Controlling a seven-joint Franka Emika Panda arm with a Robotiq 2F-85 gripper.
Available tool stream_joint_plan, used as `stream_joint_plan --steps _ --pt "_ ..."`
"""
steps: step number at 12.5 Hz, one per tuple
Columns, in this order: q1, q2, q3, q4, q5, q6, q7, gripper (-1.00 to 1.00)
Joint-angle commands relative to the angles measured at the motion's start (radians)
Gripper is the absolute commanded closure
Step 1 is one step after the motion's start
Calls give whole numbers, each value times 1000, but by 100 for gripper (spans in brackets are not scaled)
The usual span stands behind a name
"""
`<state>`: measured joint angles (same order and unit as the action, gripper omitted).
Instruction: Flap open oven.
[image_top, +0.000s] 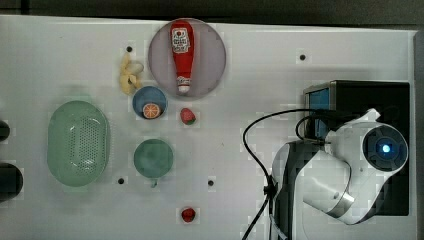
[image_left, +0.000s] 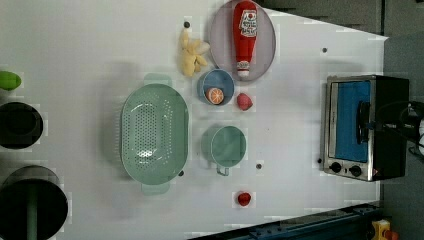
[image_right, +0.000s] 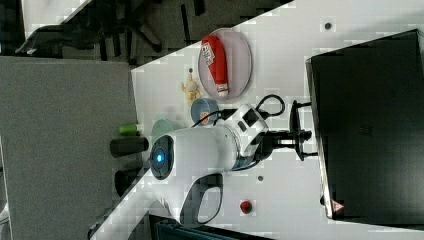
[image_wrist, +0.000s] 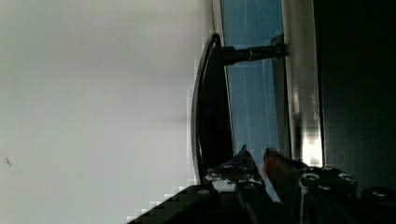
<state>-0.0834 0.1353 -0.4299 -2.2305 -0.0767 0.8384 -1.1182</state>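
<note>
Broadly, one white tabletop under one arm:

- Table (image_top: 60, 55): white and flat, dotted with small dark holes; it reaches nearly edge to edge in the top view.
- Room: a dark strip of floor (image_top: 200, 7) runs past the table's edge at twelve o'clock in the top view; a grey panel (image_right: 60, 150) stands at nine o'clock in the right view.
- Oven (image_left: 347, 125): at three o'clock in the left view, black box, silver frame, blue glass door flush in its frame, two knobs at its seven o'clock corner.
- Gripper (image_wrist: 256, 157): fingertips slightly apart with nothing between them, just beside the oven's bar handle (image_wrist: 212, 112), over the glass.
- Arm (image_top: 340, 170): white, at four o'clock in the top view, overhanging the oven.
- Plate (image_top: 212, 55): twelve o'clock in the top view, with a ketchup bottle (image_top: 182, 52) lying on it.
- Colander (image_top: 78, 143): green, at nine o'clock in the top view.
- Blue bowl (image_top: 145, 97) holding an orange slice (image_top: 151, 110), green cup (image_top: 153, 158) and strawberry (image_top: 188, 116): near the centre in the top view.
</note>
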Motion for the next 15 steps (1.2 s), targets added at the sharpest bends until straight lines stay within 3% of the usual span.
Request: stream_joint_plan --steps 1,5,15 --pt "6 8 6 -19 -2 24 -37 65" --pt "47 8 30 -38 -79 24 42 65" --pt "111 66 190 -97 -582 14 658 65"
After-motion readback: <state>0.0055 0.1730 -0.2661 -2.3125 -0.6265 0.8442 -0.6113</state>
